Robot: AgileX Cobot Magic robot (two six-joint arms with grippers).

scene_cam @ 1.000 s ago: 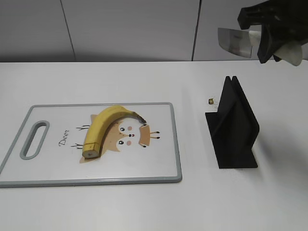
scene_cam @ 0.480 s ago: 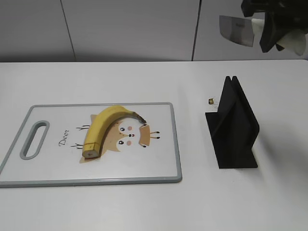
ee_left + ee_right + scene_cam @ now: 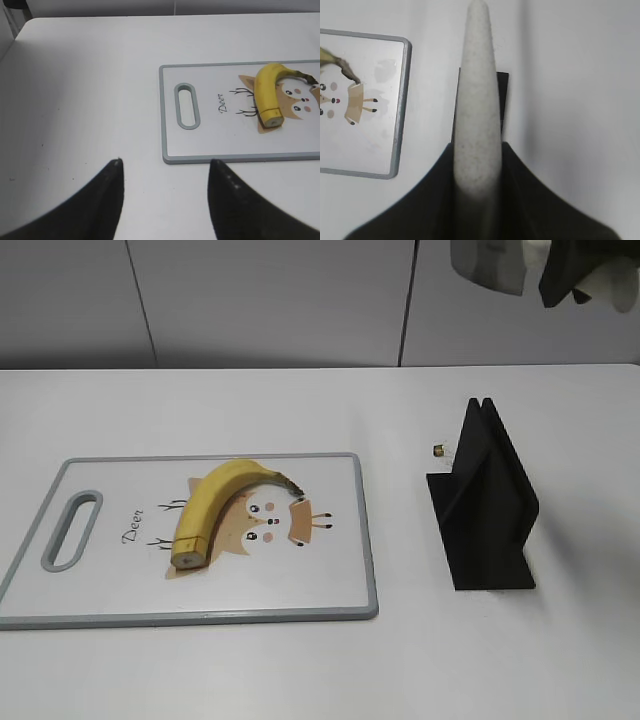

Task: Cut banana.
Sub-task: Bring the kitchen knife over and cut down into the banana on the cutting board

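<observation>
Step in hand: carrying the knife (image 3: 490,262) over — no cut made yet. Right claw (image 3: 475,172) is clamped on the pale knife handle (image 3: 476,100), high above the black knife stand (image 3: 485,502). Left claw (image 3: 165,172) gapes wide, empty, near the cutting board (image 3: 330,580). The banana (image 3: 212,505) lies mid-board, cut end nearest. Next move, I'd judge: swing left and lower the blade across the banana — left claw could steady it.

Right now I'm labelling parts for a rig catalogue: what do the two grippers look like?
The left gripper has two matte black fingers that taper to blunt, slightly rounded tips, with no markings or cables visible. The right gripper is the same matte black, its fingers flaring wide toward the base. In the exterior view only a dark, angular part of it shows at the top edge.
</observation>
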